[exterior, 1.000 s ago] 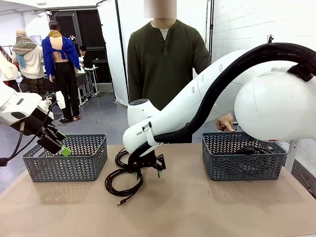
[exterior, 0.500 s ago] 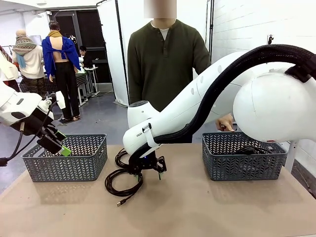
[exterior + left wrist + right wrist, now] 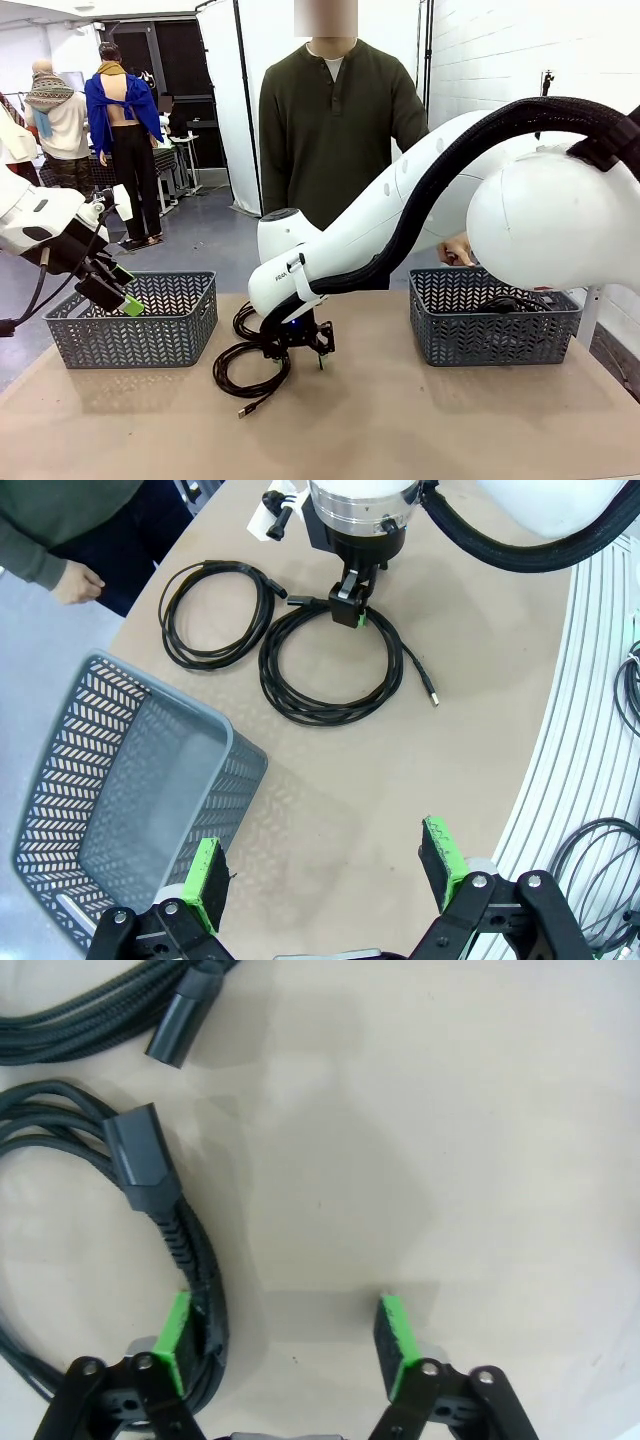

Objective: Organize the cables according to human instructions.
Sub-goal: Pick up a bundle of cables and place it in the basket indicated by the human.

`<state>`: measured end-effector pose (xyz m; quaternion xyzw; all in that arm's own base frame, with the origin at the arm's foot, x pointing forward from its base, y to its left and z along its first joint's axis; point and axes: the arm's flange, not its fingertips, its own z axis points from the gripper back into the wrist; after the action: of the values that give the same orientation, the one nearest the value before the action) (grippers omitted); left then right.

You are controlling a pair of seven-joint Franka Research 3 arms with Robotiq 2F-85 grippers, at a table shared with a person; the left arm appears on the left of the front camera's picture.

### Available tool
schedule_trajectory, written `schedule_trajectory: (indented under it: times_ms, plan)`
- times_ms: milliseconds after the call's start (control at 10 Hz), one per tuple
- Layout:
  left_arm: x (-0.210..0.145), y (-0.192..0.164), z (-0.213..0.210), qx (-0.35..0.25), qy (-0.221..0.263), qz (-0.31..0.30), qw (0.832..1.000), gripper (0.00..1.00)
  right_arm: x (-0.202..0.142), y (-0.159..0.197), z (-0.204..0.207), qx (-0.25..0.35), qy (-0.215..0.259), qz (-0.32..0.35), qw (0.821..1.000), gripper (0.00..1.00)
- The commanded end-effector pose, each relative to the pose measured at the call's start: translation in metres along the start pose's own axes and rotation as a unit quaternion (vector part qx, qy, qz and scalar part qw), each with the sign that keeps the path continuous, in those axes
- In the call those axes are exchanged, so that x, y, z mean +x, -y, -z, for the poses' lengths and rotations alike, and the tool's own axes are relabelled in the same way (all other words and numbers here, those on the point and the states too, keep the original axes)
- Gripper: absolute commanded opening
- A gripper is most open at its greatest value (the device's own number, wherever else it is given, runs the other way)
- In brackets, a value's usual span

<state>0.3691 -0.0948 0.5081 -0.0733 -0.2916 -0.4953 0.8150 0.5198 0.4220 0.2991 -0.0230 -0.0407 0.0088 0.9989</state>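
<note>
Front view faces across the tan tabletop (image 3: 420,425) toward the olive-shirted person (image 3: 335,130). Left wrist view looks down from high, right wrist view from close; all share one coiled black cable (image 3: 272,675).

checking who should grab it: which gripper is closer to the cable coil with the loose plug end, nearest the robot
Right. The right gripper is down at the coil, with strands between its open jaws. The left gripper hovers well apart, by the grey basket.

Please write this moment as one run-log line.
left gripper: open, by left basket | right gripper: open, cable coil at one pad | person's hand: by right basket
</note>
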Motion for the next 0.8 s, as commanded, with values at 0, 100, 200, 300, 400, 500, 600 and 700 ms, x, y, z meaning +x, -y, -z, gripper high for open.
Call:
schedule_trajectory:
  times_ms: [0,100,200,300,400,500,600,700]
  plan:
    - [-0.0017,-0.0023,0.0000,-0.008,0.007,0.001,1.000,1.00,0.0060,-0.0007,0.0004,0.006,-0.012,0.003,1.000,0.52]
    - [-0.0017,-0.0023,0.0000,-0.008,0.007,0.001,1.000,1.00,0.0074,0.0004,0.0004,0.015,-0.015,0.004,1.000,0.36]
    - [-0.0017,-0.0023,0.0000,-0.008,0.007,0.001,1.000,1.00,0.0092,0.0017,-0.0004,0.026,-0.017,0.006,0.999,0.19]
    - [-0.0017,-0.0023,0.0000,-0.008,0.007,0.001,1.000,1.00,0.0110,0.0023,0.0001,0.035,-0.025,0.004,0.999,0.03]
    - [-0.0017,-0.0023,0.0000,-0.008,0.007,0.001,1.000,1.00,0.0110,0.0032,0.0016,0.039,-0.028,0.003,0.999,0.00]
    - [-0.0017,-0.0023,0.0000,-0.008,0.007,0.001,1.000,1.00,0.0110,0.0040,0.0025,0.043,-0.034,0.001,0.998,0.00]
    - [-0.0017,-0.0023,0.0000,-0.008,0.007,0.001,1.000,1.00,0.0118,0.0032,0.0011,0.045,-0.036,0.002,0.998,0.00]
    - [-0.0017,-0.0023,0.0000,-0.008,0.007,0.001,1.000,1.00,0.0116,0.0027,-0.0014,0.045,-0.033,0.002,0.998,0.00]
